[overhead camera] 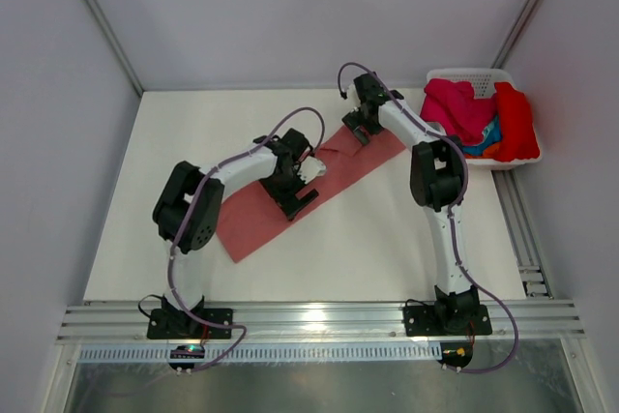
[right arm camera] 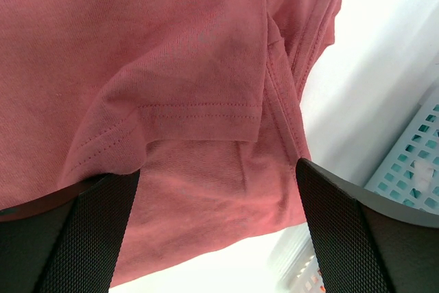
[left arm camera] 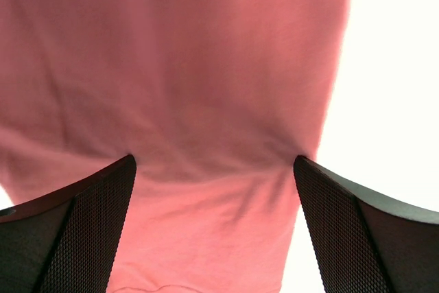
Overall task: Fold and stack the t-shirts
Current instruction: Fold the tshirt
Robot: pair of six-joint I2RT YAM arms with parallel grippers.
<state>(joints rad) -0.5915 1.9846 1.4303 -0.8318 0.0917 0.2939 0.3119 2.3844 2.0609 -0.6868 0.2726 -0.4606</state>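
The salmon t-shirt (overhead camera: 250, 229) stretches diagonally across the middle of the table (overhead camera: 387, 249); left gripper (left arm camera: 214, 161) and right gripper (right arm camera: 219, 168) hang over it, jaws spread wide, apparently gripping nothing; other t-shirts (overhead camera: 459, 108) fill the far-right basket (overhead camera: 464, 73)

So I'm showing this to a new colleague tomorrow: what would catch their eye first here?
The salmon-pink cotton t-shirt lying diagonally across the middle of the white table, with the left gripper and right gripper both open over it. Next, the white plastic basket at the far right corner, heaped with crumpled shirts in magenta, red, blue and orange.
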